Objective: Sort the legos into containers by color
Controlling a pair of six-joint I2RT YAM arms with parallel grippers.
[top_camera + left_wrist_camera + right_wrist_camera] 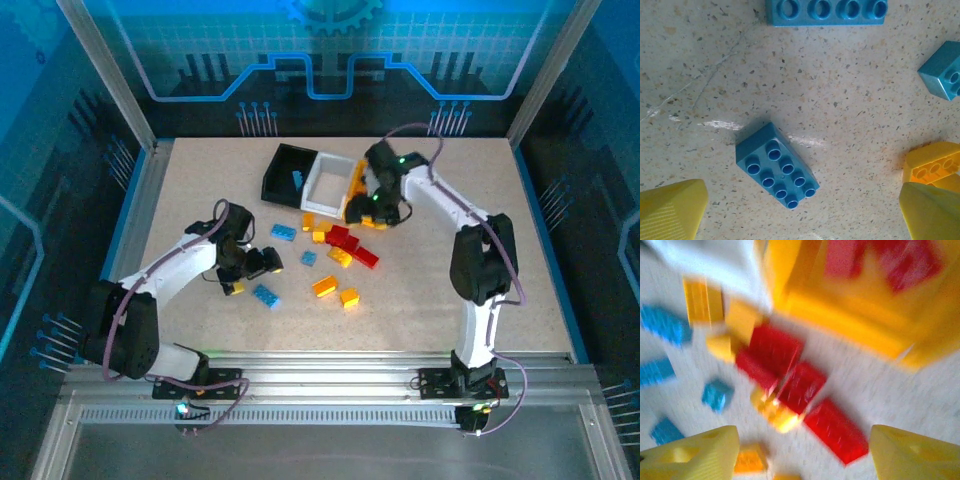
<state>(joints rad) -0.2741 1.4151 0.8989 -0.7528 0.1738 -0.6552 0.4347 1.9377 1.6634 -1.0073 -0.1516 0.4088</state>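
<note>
The table (450, 300) is fenced by an upright frame on three sides, with bare surface to the left, the right and along the near edge, so both arms have room to swing wide. The left arm (170, 265) reaches in from the near left and the right arm (470, 230) bends over the far centre. There the bins sit in a row: black (280, 165) with one blue brick (297, 180) already in it, white (328, 185), and yellow (357, 178), which is partly hidden under the right wrist. The loose legos lie just this side of the bins. Red ones (345, 240) are bunched at the centre, orange ones (335, 285) lie nearer, and blue ones (283, 232) are spread to the left. The right gripper (802, 455) hangs beside the yellow bin (865, 300) with its fingers apart and nothing between them. Its view is blurred, and the red shapes inside that bin are too smeared to name. It looks to be between bricks, with the red cluster (790, 370) the closest pick. The left gripper (802, 212) is spread wide over a blue brick (777, 165), which lies slantwise on the table between the fingertips (672, 207) and touches neither. That pick seems to be the step in hand. The next move calls for turning the wrist square to the brick, dropping, and closing across its short sides. An orange brick (932, 165) sits just beside the right-hand finger and could get nudged. The way to the black bin looks open.
</note>
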